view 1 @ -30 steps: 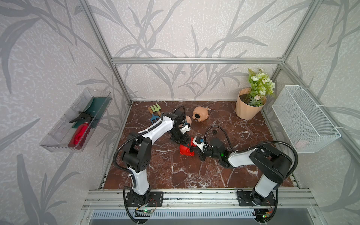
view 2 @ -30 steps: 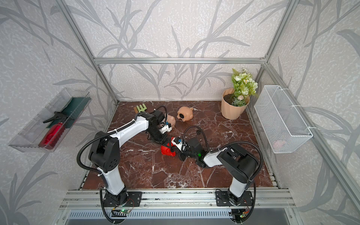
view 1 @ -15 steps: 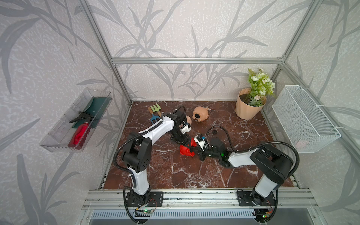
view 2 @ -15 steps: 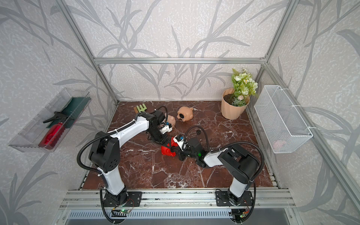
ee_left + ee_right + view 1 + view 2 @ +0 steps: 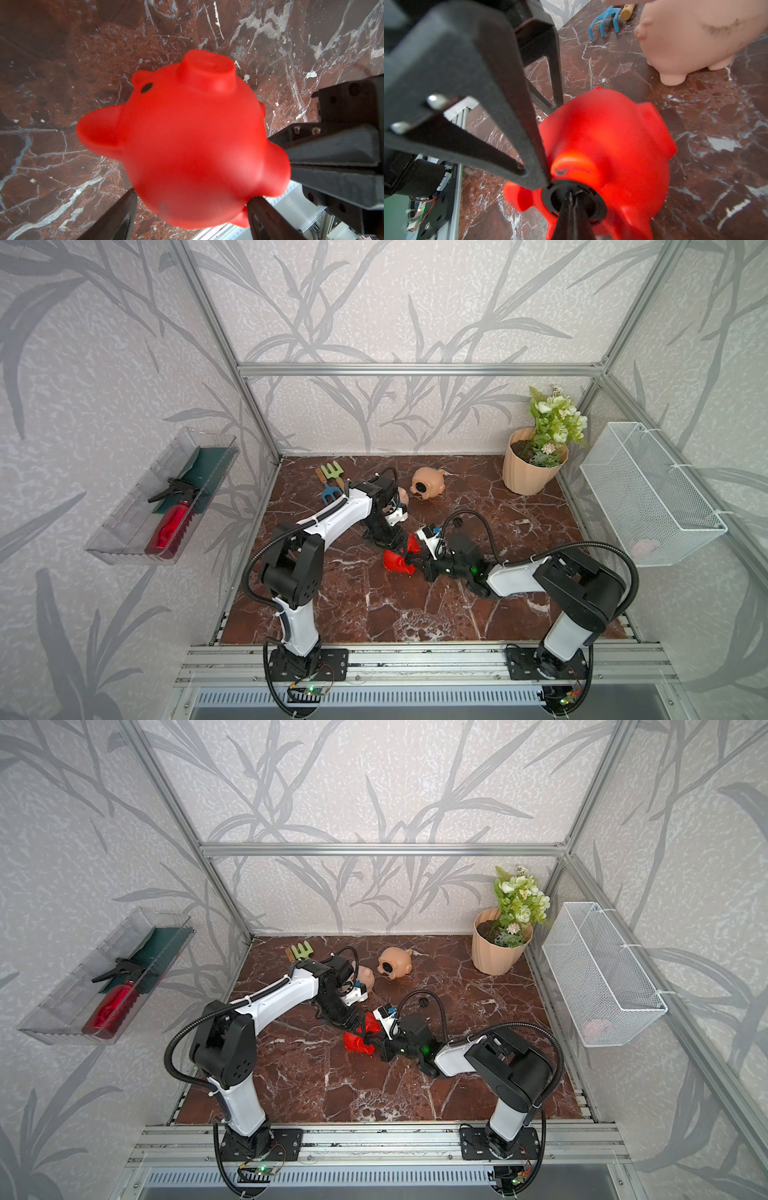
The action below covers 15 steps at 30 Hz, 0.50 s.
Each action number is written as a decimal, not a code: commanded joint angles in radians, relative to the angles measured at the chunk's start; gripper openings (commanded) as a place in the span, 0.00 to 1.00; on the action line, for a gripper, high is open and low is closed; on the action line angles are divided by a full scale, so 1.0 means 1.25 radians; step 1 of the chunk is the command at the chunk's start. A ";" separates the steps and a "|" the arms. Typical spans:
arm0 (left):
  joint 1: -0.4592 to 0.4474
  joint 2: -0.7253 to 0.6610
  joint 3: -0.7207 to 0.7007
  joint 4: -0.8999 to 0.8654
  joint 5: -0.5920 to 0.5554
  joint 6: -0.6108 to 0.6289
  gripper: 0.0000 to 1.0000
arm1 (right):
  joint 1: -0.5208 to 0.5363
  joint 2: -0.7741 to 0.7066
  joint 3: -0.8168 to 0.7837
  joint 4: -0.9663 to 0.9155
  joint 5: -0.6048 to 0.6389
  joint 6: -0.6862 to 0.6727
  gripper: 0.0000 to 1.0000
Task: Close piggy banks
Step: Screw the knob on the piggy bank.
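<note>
The red piggy bank (image 5: 395, 562) (image 5: 355, 1043) is in the middle of the floor. My left gripper (image 5: 191, 207) (image 5: 400, 546) is shut on its body (image 5: 197, 145) from behind, one finger on each side. My right gripper (image 5: 570, 195) (image 5: 414, 561) is shut, with its tips pinched inside a black plug (image 5: 598, 205) that sits in the red pig's belly hole (image 5: 612, 141). A peach piggy bank (image 5: 428, 485) (image 5: 395, 963) lies on its side at the back, hole showing. Another peach piggy bank (image 5: 402, 494) (image 5: 695, 37) stands half hidden behind my left arm.
A loose black plug (image 5: 458, 523) (image 5: 423, 1001) lies behind my right wrist. Toy garden forks (image 5: 330, 472) lie at the back left. A flower pot (image 5: 528, 472) stands at the back right. A wire basket (image 5: 648, 497) hangs on the right wall, a clear tray (image 5: 162, 497) on the left.
</note>
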 commanded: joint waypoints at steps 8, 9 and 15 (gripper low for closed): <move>-0.022 0.003 -0.002 -0.009 0.023 0.008 0.80 | 0.003 -0.020 0.004 0.026 -0.012 0.108 0.00; -0.023 0.003 -0.003 -0.009 0.022 0.008 0.80 | 0.003 -0.020 0.004 0.027 -0.014 0.114 0.00; -0.023 0.002 0.000 -0.012 0.018 0.009 0.80 | 0.003 -0.025 0.003 0.019 -0.013 0.170 0.00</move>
